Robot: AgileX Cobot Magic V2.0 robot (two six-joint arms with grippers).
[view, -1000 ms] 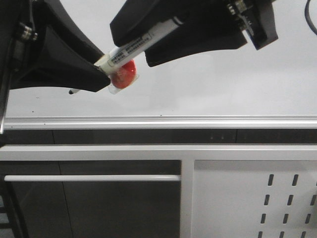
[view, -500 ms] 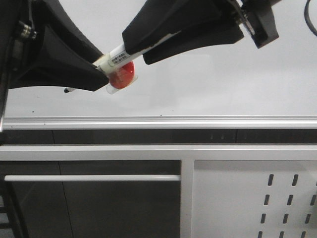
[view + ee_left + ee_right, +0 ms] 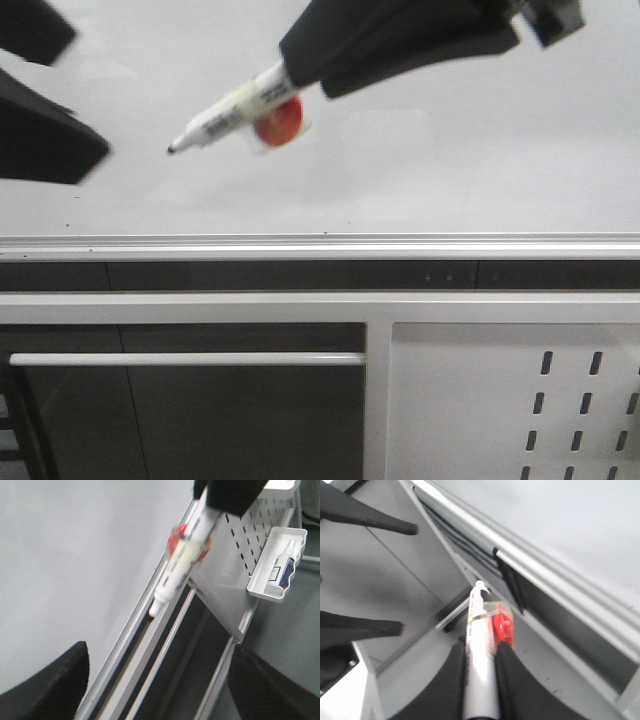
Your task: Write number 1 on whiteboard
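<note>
The whiteboard (image 3: 450, 170) fills the upper front view, with its silver rail (image 3: 320, 245) below; I see no number 1 stroke on it. My right gripper (image 3: 305, 68) is shut on a white marker (image 3: 235, 108) with a red piece (image 3: 278, 122) fixed to it. The dark tip (image 3: 171, 150) points down-left, in front of the board. In the right wrist view the fingers (image 3: 507, 680) clamp the marker (image 3: 479, 645). My left gripper (image 3: 90, 90) is open and empty at the far left, apart from the marker. Its wrist view shows the marker (image 3: 185, 560) ahead of the open gripper (image 3: 159, 652).
Below the board stands a white metal frame with a slotted panel (image 3: 570, 410) at the lower right. A white tray (image 3: 277, 565) holding a small bottle lies below that panel. A white bar (image 3: 185, 358) crosses the lower left.
My left gripper let go of the marker's front end, opened and drew back to the left. My right gripper kept the marker and lifted it slightly; its tip now shows free.
</note>
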